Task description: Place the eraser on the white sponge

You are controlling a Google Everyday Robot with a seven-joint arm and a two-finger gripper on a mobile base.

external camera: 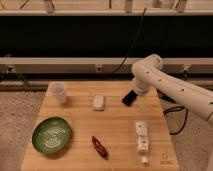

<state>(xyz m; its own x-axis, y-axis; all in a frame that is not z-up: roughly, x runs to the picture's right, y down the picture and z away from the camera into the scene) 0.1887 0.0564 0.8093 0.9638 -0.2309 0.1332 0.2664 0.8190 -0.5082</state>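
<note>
Gripper (134,93) hung right at the eraser (127,99), back right of the wooden table (120,135) - fingers spread apart, not clamped on anything. White sponge (98,102) sat just left of it, not touching.

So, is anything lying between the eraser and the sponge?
Nothing visible does. The gripper is at the eraser, back right of the table; only bare wood lies between the eraser and the sponge.
</note>
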